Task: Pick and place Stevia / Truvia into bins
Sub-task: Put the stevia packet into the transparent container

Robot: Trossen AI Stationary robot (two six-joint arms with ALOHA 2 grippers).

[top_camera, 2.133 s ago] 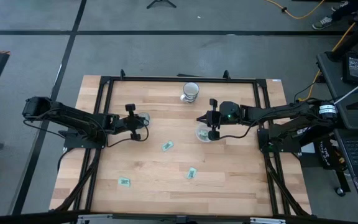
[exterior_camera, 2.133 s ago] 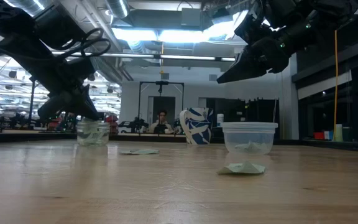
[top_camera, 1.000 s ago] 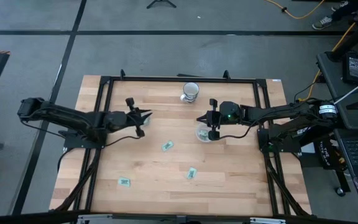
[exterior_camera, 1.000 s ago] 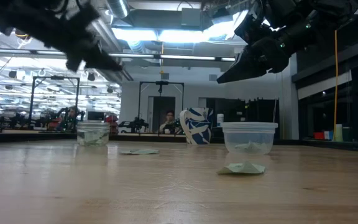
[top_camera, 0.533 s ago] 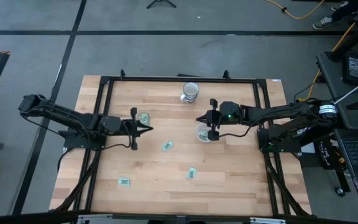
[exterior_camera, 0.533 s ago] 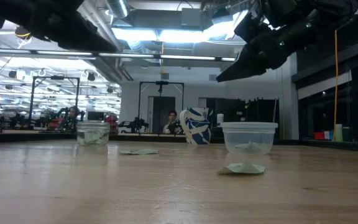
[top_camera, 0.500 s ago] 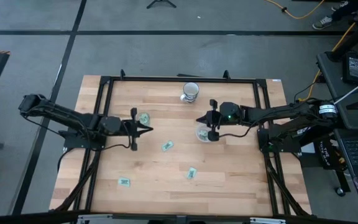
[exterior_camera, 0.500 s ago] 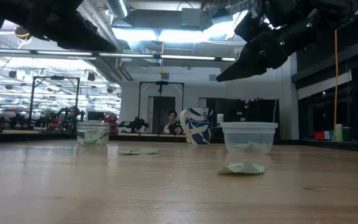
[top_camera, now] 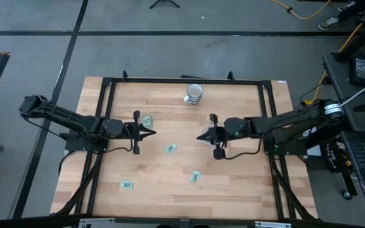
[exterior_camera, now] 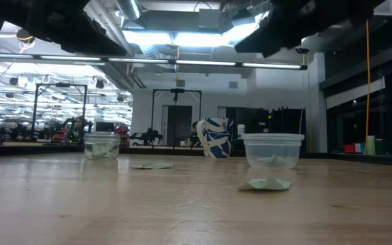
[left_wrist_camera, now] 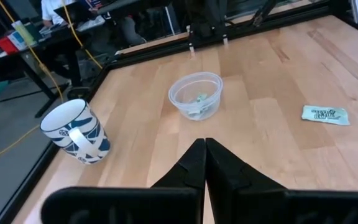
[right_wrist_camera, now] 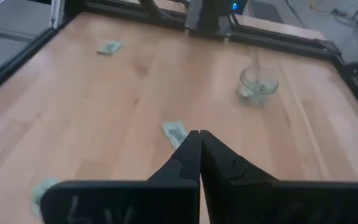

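From above, my left gripper [top_camera: 149, 132] hangs over the table's left-centre with its fingers pressed together and nothing between them. The smaller clear cup [top_camera: 147, 120] sits just at its 12 o'clock with a packet already inside. My right gripper [top_camera: 201, 136] is over the middle, also pinched closed and empty, and the wider clear cup [top_camera: 206, 135] is right underneath it (mostly hidden by the gripper body). Three green packets lie loose on the wood: the middle packet [top_camera: 170, 149], the lower packet [top_camera: 195, 176] and the far-left packet [top_camera: 127, 185] down near the front edge. The blue-patterned mug [top_camera: 194, 93] at the back is not part of this.

Table-level view: both arms are up out of the way, the small cup [exterior_camera: 102, 145] and the wide cup [exterior_camera: 273, 151] each show a packet inside, and one packet [exterior_camera: 268, 183] lies flat in front of the wide cup.

Left wrist: my fingers [left_wrist_camera: 194, 168] meet in a point aimed at the wide cup [left_wrist_camera: 196, 96], with a loose packet [left_wrist_camera: 325, 114] off to one side.

Right wrist: closed fingers [right_wrist_camera: 192, 155] point almost straight at a packet [right_wrist_camera: 174, 132] lying just ahead.

What I reckon matters next: the middle packet sits at about 8 o'clock from my right gripper and 4 o'clock from my left, roughly between them, long axis running diagonally. My left looks slightly nearer, but either would have to open up first
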